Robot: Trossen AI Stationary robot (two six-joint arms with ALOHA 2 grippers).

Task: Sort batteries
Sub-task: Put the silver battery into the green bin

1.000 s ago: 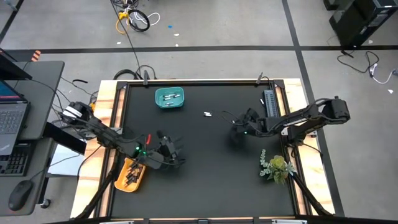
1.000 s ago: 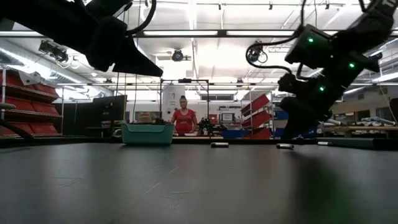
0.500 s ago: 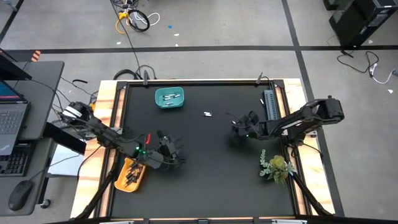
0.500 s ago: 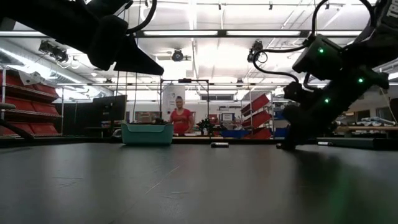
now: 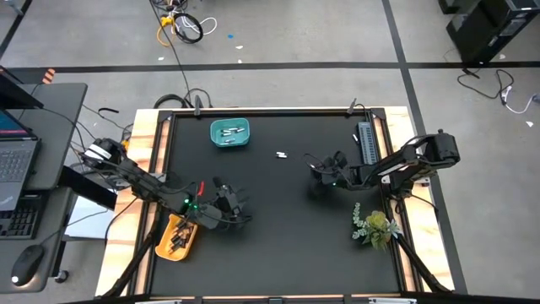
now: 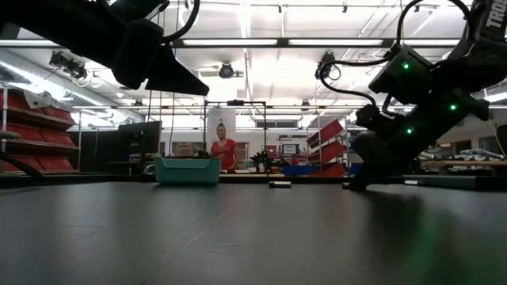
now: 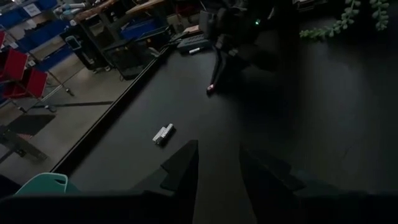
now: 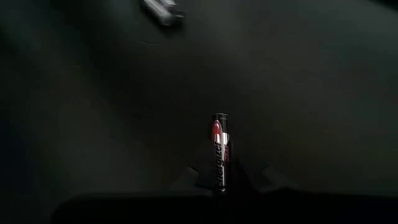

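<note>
A dark arm is leaning down at three o'clock, its right gripper (image 6: 354,184) touching the black table (image 6: 238,237). A teal bin (image 6: 188,170) is sitting at ten o'clock, a small battery (image 6: 279,184) lying beside centre. A person (image 6: 222,150) is standing behind.

Partly legible white brand print, prob. "Energizer", on red/black battery (image 8: 219,149).
</note>
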